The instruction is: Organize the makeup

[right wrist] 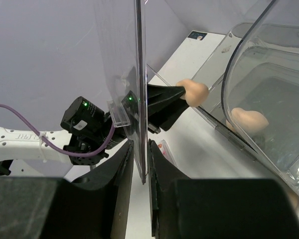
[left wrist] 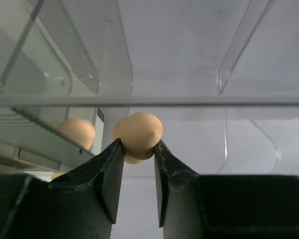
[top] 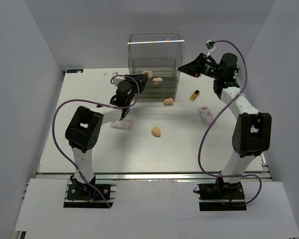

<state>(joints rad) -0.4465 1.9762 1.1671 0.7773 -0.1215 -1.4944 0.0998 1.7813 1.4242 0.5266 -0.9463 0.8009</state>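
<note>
Sponge (left wrist: 139, 130) sits in left tool (left wrist: 138, 145); right tool (right wrist: 140, 147) pinches clear panel (right wrist: 117, 59).

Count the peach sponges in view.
4 sponges: one held in the left gripper at the clear box, one inside it, one on the table near the box, one mid-table. Others may be hidden.

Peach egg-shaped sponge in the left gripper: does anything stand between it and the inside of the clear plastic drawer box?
Nothing visible does. The right gripper holds the clear plastic panel aside; the peach egg-shaped sponge sits at the opening, near a second peach sponge inside.
</note>
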